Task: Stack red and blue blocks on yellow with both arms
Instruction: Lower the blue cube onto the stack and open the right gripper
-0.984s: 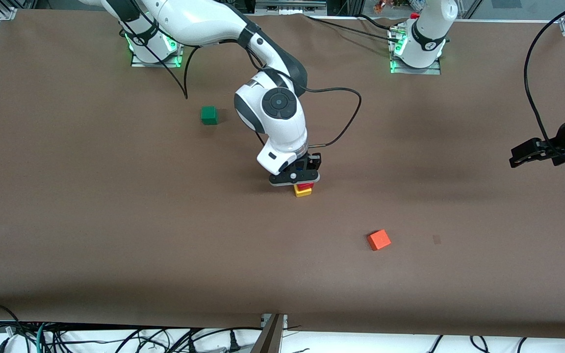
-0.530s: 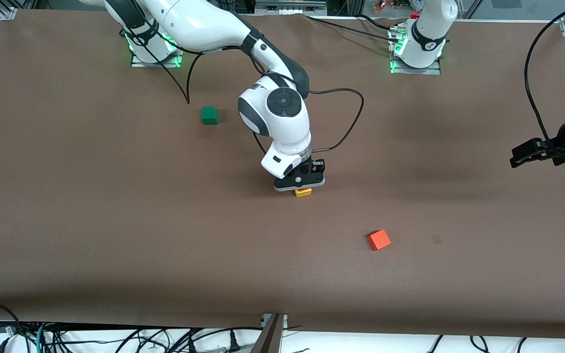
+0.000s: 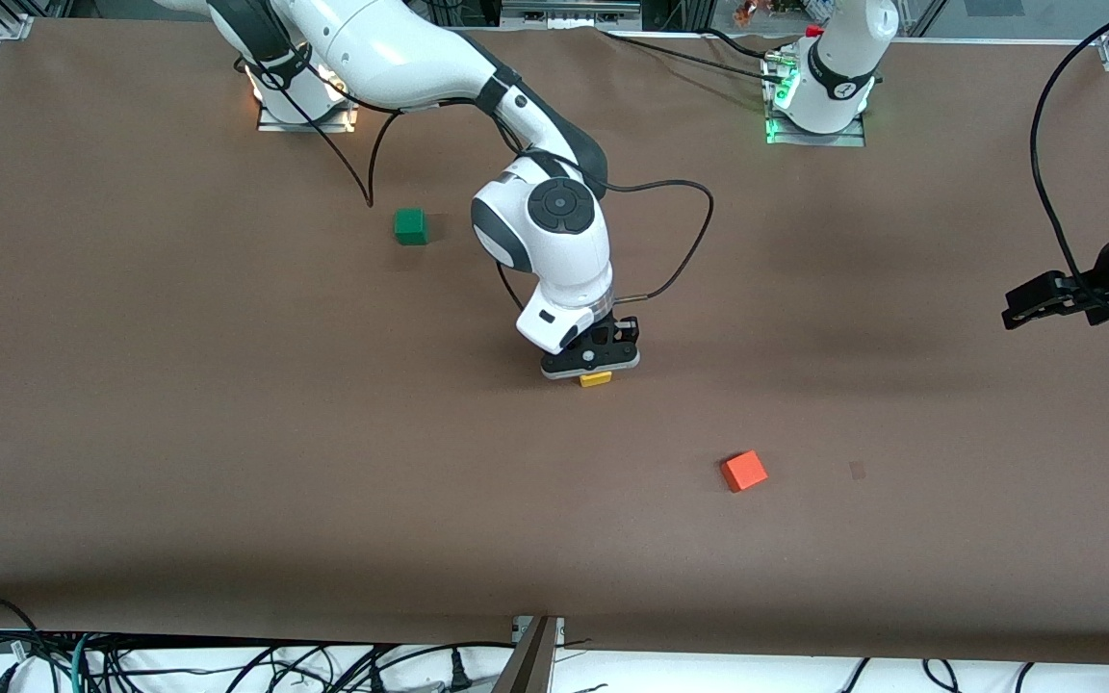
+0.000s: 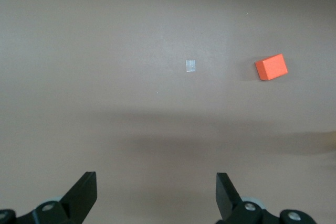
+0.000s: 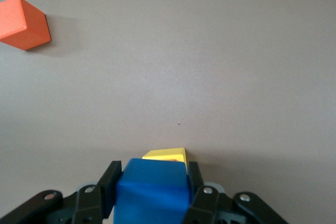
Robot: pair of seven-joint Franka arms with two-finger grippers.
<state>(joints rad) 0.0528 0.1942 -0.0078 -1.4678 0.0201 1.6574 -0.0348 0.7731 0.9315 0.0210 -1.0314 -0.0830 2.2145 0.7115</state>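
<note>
My right gripper (image 3: 593, 367) is low over the middle of the table, shut on the blue block (image 5: 152, 192), whose two sides its fingers touch. Just beneath it sits the yellow cube (image 3: 596, 379), only its edge peeking out in the front view. In the right wrist view a strip of the yellow cube (image 5: 165, 155) shows past the blue block. The red block is hidden under the gripper and the blue block. My left gripper (image 3: 1011, 313) waits in the air at the left arm's end of the table. Its fingers are open (image 4: 156, 182) with nothing between them.
An orange cube (image 3: 743, 471) lies nearer the front camera than the stack, toward the left arm's end; it also shows in both wrist views (image 4: 271, 67) (image 5: 23, 23). A green cube (image 3: 410, 226) sits farther back, toward the right arm's base. A black cable trails beside the right wrist.
My right gripper has come down with the blue block onto the stack; the red block that showed beneath it a second ago is now covered. The left arm has not moved.
</note>
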